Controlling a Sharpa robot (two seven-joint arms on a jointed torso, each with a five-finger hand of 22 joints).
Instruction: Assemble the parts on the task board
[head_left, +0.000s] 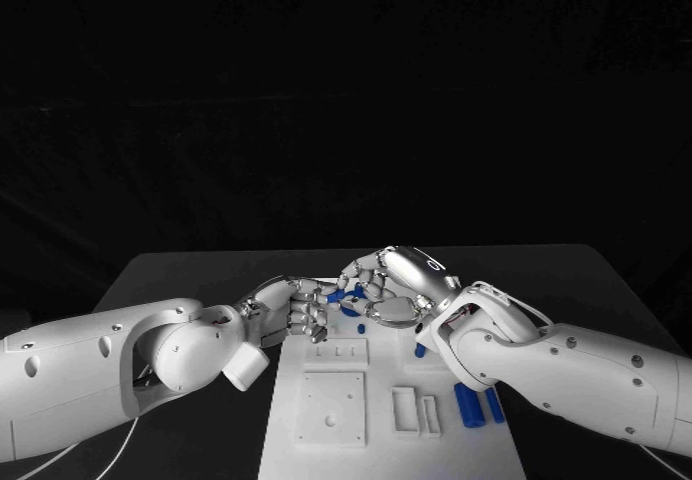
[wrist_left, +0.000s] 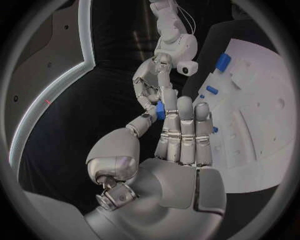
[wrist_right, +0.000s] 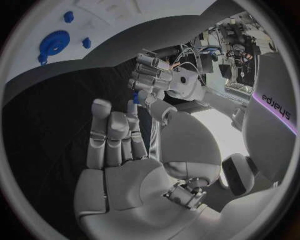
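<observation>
Looking down from the head camera, we see the flat white rectangular task board (head_left: 335, 405) lying in the middle of the black table (head_left: 173, 275), with the two silver many-fingered hands meeting above its far end. The left hand (head_left: 299, 312) and the right hand (head_left: 389, 290) are fingertip to fingertip, and a small blue part (head_left: 340, 295) shows between them; we cannot tell here which fingers actually grip it. Further small blue pieces near the hands are mostly covered by the fingers. Two blue cylindrical pegs (head_left: 477, 403) lie side by side on the board's right edge, partly cut off by the right forearm.

In the left wrist view, the left hand (wrist_left: 181, 145) has its fingers held straight and close together, thumb reaching up to them, and the blue part (wrist_left: 160, 110) sits close to the thumb and fingertip. The right hand (wrist_left: 153, 80) touches the same piece from the opposite side. The board (wrist_left: 262, 110) lies beyond, carrying small blue pieces.

In the right wrist view, the right hand (wrist_right: 119, 145) has its fingers upright and slightly apart, and the blue part (wrist_right: 134, 97) sits at their tips against the left hand (wrist_right: 153, 75). Whether the right hand grips it or merely touches it, we cannot tell. A blue gear-shaped wheel (wrist_right: 53, 45) rests on the board (wrist_right: 125, 20).
</observation>
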